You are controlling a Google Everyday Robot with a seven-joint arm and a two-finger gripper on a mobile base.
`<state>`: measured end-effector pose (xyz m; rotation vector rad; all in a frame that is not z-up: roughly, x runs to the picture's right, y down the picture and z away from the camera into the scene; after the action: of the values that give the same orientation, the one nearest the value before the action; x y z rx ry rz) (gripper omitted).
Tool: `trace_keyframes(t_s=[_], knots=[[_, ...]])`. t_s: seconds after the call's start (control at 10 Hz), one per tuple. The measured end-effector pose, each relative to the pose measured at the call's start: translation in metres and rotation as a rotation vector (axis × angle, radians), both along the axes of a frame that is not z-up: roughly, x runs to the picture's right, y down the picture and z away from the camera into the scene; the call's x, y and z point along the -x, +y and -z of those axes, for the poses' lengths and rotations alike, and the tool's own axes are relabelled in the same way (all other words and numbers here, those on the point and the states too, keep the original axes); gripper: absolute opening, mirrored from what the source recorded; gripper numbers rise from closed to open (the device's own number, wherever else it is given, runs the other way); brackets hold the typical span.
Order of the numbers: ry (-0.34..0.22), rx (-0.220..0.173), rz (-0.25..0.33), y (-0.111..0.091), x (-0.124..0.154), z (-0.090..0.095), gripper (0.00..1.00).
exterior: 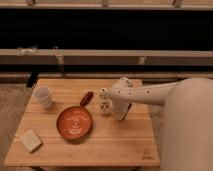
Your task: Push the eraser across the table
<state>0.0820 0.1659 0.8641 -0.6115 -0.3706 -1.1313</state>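
Nearest the camera there's a pale beige block (31, 140) on the front-left corner of the wood surface (115, 145), with a small dark logo mark (146, 154) at the front right. Behind that sits the orange pan (74, 122), its reddish-brown handle (87, 98) pointing toward the back. Just right of the handle, the end effector (105, 106) hangs low over the middle; can't tell whether it's apart or together. The eraser isn't something I can pick out. A white cup (43, 96) stands back left.

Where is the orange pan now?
In the camera view, the orange pan lies left of centre on the table, between the white cup and the claw.
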Motion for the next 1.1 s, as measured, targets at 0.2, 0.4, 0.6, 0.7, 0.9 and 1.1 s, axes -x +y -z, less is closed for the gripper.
trace_keyframes(t_s=[0.2,0.4,0.6,0.7,0.9,1.1], knots=[[0.004,-0.004,-0.007,-0.005,-0.003,-0.005,0.00],[0.008,-0.010,-0.014,-0.012,-0.006,-0.010,0.00],[0.011,-0.016,-0.022,-0.019,-0.011,-0.015,0.00],[0.009,-0.021,-0.029,-0.024,-0.013,-0.018,0.00],[0.008,-0.025,-0.038,-0.032,-0.016,-0.021,0.00],[0.011,-0.026,-0.047,-0.040,-0.021,-0.029,0.00]])
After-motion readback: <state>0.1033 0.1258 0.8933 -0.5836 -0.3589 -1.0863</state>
